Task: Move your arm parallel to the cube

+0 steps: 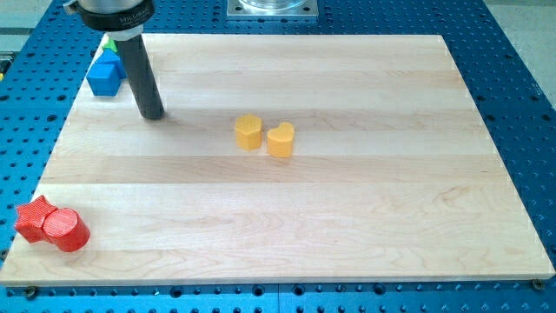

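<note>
A blue cube (103, 76) sits near the board's top left corner, with a small green block (109, 43) just above it, partly hidden by the rod. My tip (153, 114) rests on the wooden board, to the right of and slightly below the blue cube, a short gap apart. Two yellow blocks stand near the middle: a pentagon-like one (248, 132) and a heart-shaped one (281, 139), nearly touching.
A red star block (33, 217) and a red cylinder (67, 230) touch each other at the board's bottom left edge. The wooden board (347, 217) lies on a blue perforated table (521, 69). A metal mount (273, 8) shows at the view's top.
</note>
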`<state>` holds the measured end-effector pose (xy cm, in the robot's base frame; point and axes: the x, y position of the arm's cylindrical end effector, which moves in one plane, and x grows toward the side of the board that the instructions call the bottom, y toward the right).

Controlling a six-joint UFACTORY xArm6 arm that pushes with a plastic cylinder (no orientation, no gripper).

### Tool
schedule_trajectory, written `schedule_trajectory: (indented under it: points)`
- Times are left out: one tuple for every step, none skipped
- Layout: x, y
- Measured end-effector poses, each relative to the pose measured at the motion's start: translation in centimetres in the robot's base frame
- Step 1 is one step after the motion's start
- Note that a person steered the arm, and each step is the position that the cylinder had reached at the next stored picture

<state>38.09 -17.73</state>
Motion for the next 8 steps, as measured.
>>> schedule_trajectory:
  points:
    - [0.8,0.2]
    - [1.2,0.5]
    - [1.2,0.6]
    - [1.1,0.6]
    - [1.5,1.2]
    - [1.6,1.7]
    - [2.6,2.7]
    - [3.6,3.1]
